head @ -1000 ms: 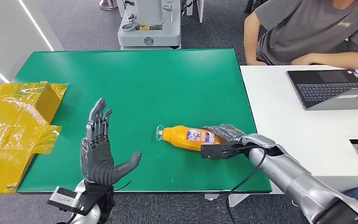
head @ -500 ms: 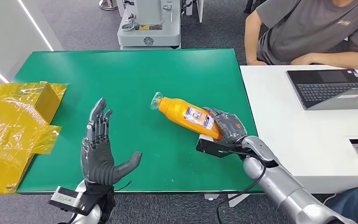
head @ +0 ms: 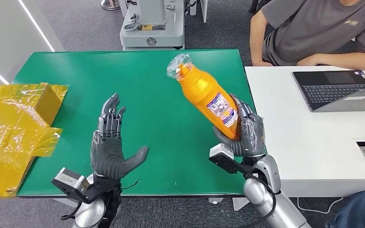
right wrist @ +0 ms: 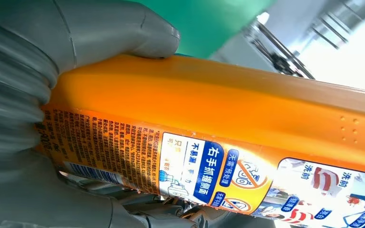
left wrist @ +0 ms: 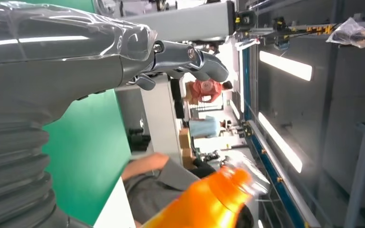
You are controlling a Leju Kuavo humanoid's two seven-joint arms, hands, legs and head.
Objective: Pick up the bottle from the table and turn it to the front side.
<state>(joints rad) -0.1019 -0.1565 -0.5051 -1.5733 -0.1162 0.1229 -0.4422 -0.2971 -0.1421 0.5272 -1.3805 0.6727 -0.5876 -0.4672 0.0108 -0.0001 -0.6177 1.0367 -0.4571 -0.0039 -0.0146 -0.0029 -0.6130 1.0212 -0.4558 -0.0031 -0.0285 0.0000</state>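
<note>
The right hand [head: 245,134] grips the orange bottle [head: 206,96] around its lower body and holds it clear above the green bench [head: 138,85]. The bottle is tilted, its clear cap end up and leaning away from the robot toward the left, its base down in the hand. A printed label on the bottle faces the head camera, partly covered by the fingers [head: 247,114]. In the right wrist view the thumb lies across the bottle's plain orange side, with the label and a barcode strip beside it.

The left hand [head: 110,149] is open above the near part of the bench, palm toward the bottle, fingers apart and pointing up, holding nothing.

Yellow wrapped packages [head: 16,128] lie at the bench's left edge. To the right stands a white bench [head: 304,142] bearing a laptop [head: 337,90], with a seated person [head: 313,31] behind it.
</note>
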